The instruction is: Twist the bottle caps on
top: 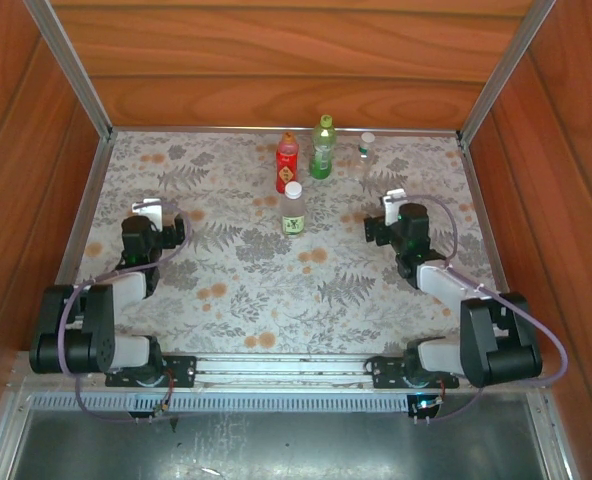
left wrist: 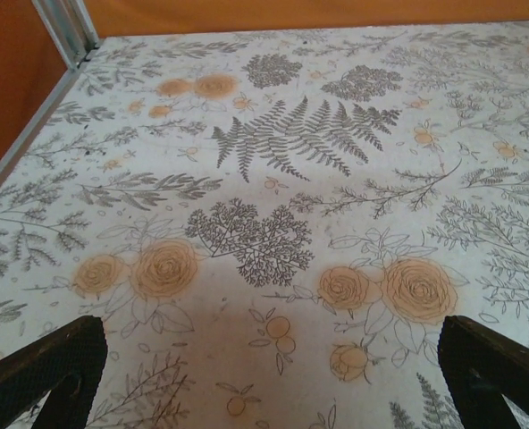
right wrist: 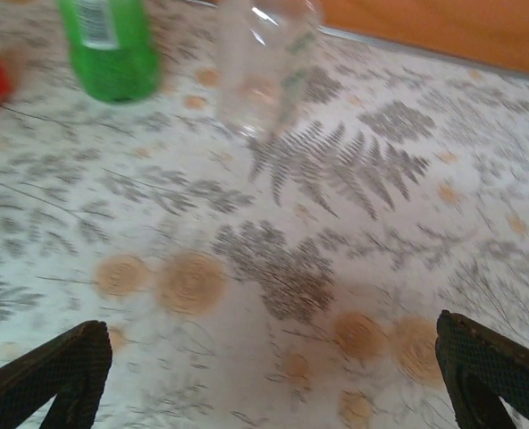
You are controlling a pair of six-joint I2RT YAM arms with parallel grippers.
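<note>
- Standing upright near the far wall: red bottle, green bottle, clear bottle; labelled bottle just nearer.
- Sitting on all four necks: caps.
- Hanging low over mat, well apart from these: left gripper, jaws spread.
- Facing clear bottle from near: right gripper, jaws spread.

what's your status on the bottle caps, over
Left gripper open, right gripper open, both empty. Four bottles upright, far centre, caps on top. Nothing in the way.
</note>
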